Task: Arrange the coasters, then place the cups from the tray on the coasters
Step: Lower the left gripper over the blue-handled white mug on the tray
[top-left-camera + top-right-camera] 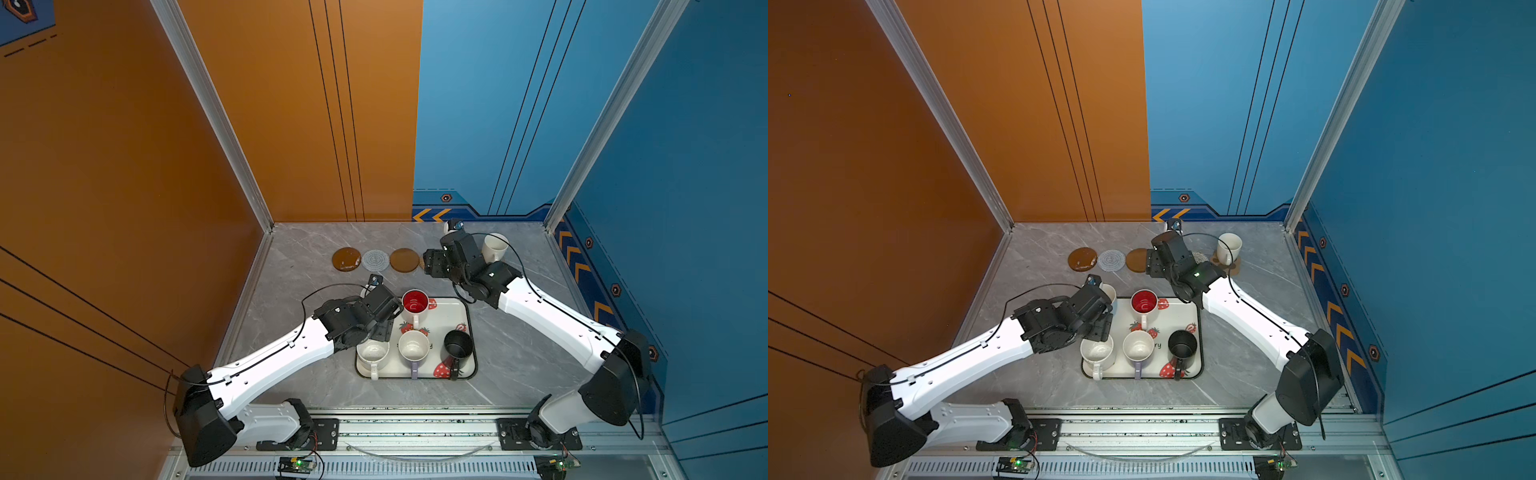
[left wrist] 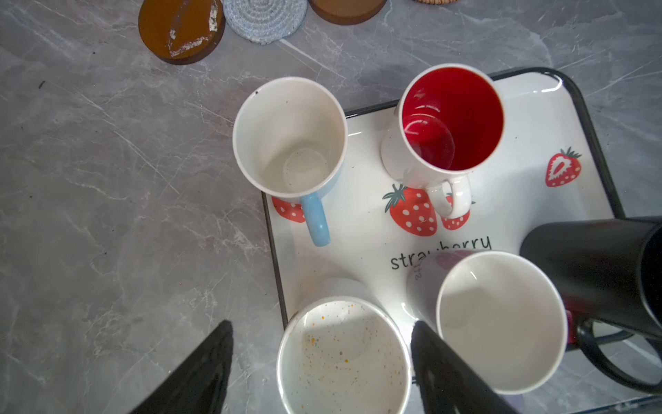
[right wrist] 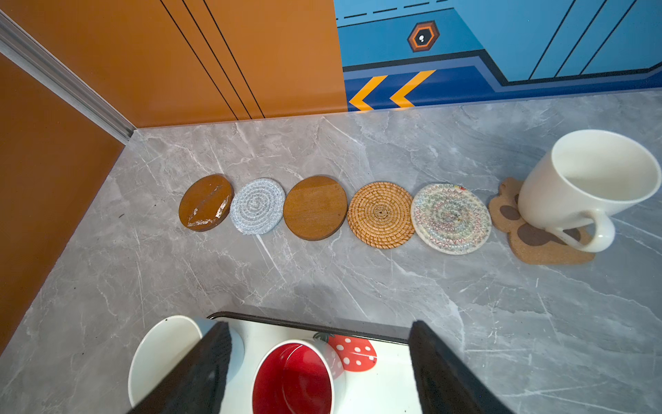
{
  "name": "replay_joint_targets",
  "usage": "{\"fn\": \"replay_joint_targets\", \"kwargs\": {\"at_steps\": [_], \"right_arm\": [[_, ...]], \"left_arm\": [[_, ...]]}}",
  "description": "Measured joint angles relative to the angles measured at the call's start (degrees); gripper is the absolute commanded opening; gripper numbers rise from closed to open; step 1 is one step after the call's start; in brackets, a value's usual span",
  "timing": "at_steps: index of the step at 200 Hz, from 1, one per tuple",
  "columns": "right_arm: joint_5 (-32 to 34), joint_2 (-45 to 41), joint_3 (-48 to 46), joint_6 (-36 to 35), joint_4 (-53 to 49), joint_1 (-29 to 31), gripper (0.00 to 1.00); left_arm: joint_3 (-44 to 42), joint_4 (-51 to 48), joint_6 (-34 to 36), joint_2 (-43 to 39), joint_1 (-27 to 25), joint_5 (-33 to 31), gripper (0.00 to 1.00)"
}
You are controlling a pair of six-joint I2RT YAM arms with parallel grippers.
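Six coasters lie in a row near the back wall: brown (image 3: pixel 206 202), grey woven (image 3: pixel 258 206), brown (image 3: pixel 315 207), rattan (image 3: pixel 380 214), white woven (image 3: pixel 451 218) and paw-print cork (image 3: pixel 537 247). A cream cup (image 3: pixel 591 182) stands on the cork one. The tray (image 1: pixel 451 311) holds the red-inside cup (image 2: pixel 451 118), light blue cup (image 2: pixel 290 139), speckled cup (image 2: pixel 344 362), lavender cup (image 2: pixel 501 319) and black cup (image 2: pixel 591 272). My left gripper (image 2: pixel 322 324) is open, its fingers in the air above the tray's left side. My right gripper (image 3: pixel 319 324) hangs open and empty above the tray's far edge.
Orange and blue walls close in the grey marble table (image 1: pixel 519 353) at the back and sides. The left arm (image 1: pixel 270 357) hides the light blue cup in a top view. The right arm (image 1: pixel 552 316) reaches over the table's right half.
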Motion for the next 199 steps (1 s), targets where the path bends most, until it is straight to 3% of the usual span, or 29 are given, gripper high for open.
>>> {"fn": "replay_joint_targets", "kwargs": {"at_steps": [199], "right_arm": [[-3.10,-0.42,-2.29,0.04,3.02,-2.73,0.76]], "left_arm": [[-3.30,11.91,-0.37,10.21,8.79,8.37,0.65]]}}
